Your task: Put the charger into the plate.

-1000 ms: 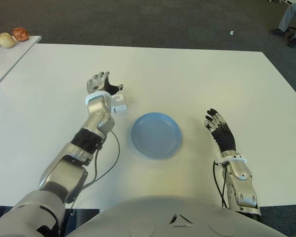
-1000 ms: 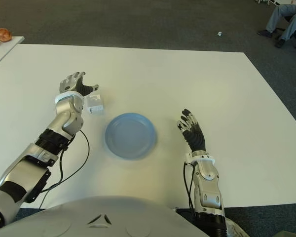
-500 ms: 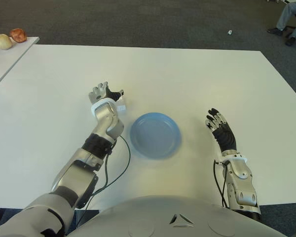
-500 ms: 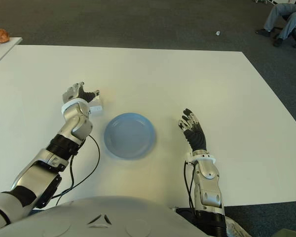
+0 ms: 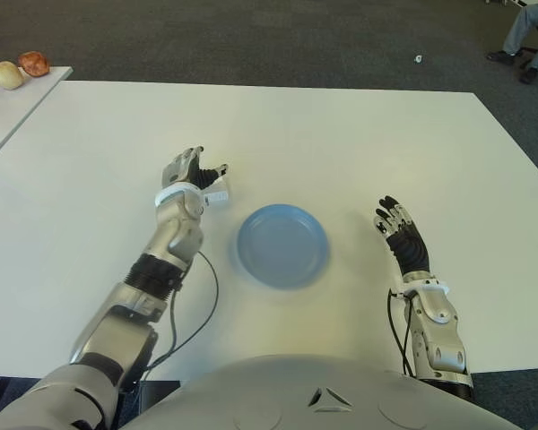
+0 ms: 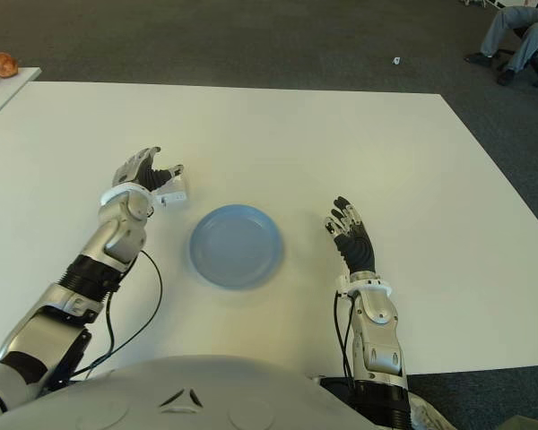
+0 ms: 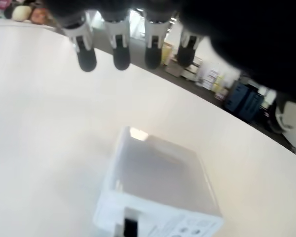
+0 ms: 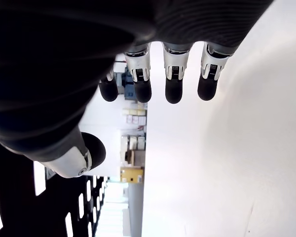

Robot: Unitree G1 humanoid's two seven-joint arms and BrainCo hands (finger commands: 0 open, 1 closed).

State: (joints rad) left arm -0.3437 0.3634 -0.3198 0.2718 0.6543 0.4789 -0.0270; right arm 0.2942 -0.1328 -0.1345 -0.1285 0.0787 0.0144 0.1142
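A small white charger [image 5: 217, 193] lies on the white table [image 5: 341, 134], just left of the blue plate [image 5: 282, 245]. My left hand [image 5: 192, 170] hovers by the charger with its fingers spread; in the left wrist view the charger [image 7: 158, 190] sits free on the table below the fingertips [image 7: 121, 57], apart from them. My right hand [image 5: 399, 230] shows to the right of the plate with its fingers spread and nothing in it; its fingers [image 8: 172, 79] hang open in the right wrist view.
A second white table [image 5: 9, 112] at the far left carries a few round items [image 5: 22, 67]. A seated person's legs [image 5: 529, 36] show at the far right on the dark carpet.
My left hand has shifted slightly to the right by the charger and opened its fingers wider. The charger, plate and right hand stay where they were.
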